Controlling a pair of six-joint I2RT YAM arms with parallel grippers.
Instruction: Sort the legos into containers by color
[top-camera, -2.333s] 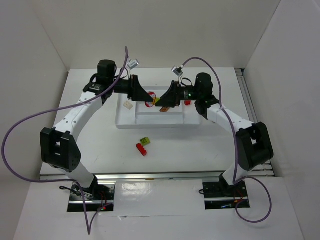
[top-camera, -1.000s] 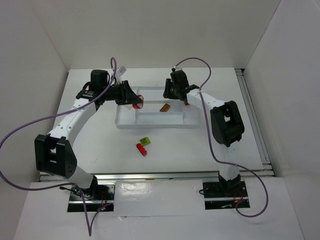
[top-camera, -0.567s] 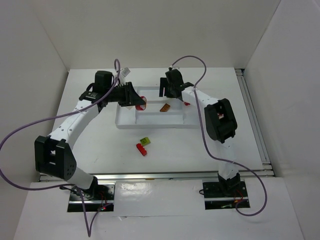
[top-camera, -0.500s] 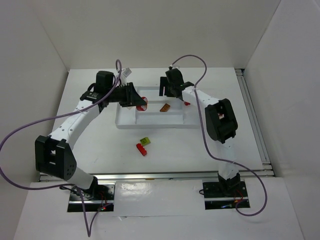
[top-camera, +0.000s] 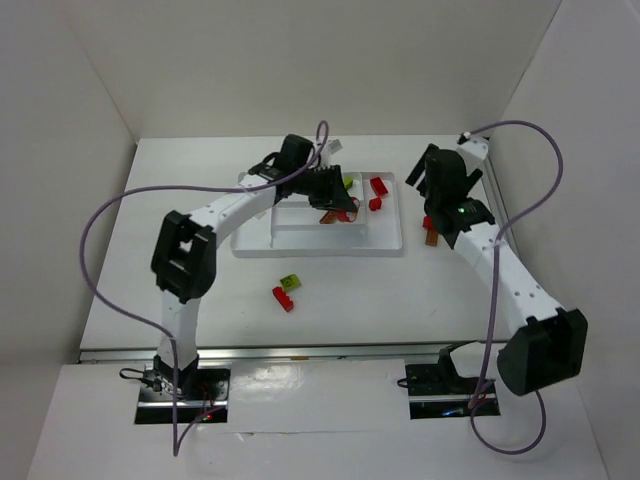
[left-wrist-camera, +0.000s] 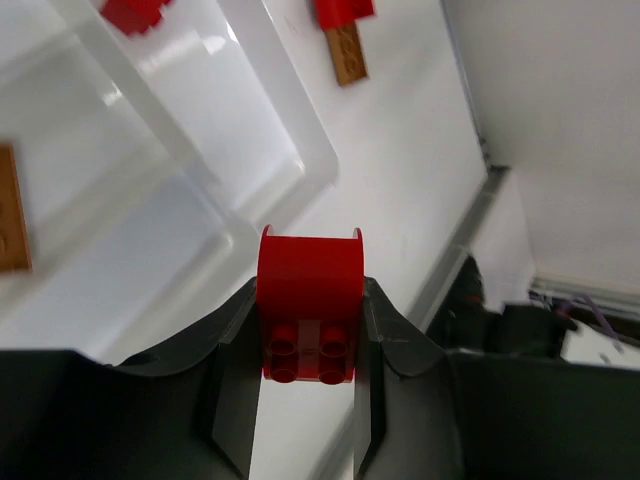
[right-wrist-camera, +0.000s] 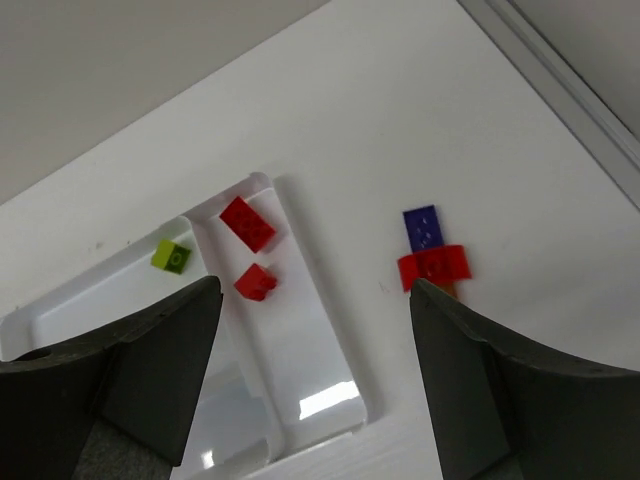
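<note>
**Over the tray's right end: one red brick carried, the other gripper let go**

Between the fingers of the left gripper (left-wrist-camera: 309, 287) sits a red brick (left-wrist-camera: 308, 318), clenched from both sides, its studs toward the camera. A second ago this gripper was at the left end of the tray (top-camera: 290, 236). Now it has swung across to the right part, and the brick has travelled with it. In the left wrist view the brick hangs above the tray's corner and the bare counter (left-wrist-camera: 420, 200) beside it, so I cannot tell if it is already over a compartment. I judge it is going to the rightmost compartment, where two red bricks (right-wrist-camera: 247, 223) already lie (red with red, as the task asks).

The right gripper (right-wrist-camera: 312, 300) changed more. It was nearly closed over the tray; now its jaws stand wide apart with nothing between them, and the arm has moved off to the right of the tray. Below it on the counter a dark blue brick (right-wrist-camera: 422, 227) lies right against a red piece (right-wrist-camera: 434, 266), with something orange-brown under that. These, I think, are the next pickup for this arm.

A lime green brick (right-wrist-camera: 171, 256) lies in the neighbouring compartment and an orange-brown brick (top-camera: 330, 216) nearer the middle. Well apart, on the near counter, a lime brick (top-camera: 290, 282) and a loose red brick (top-camera: 284, 298) are not yet sorted.
</note>
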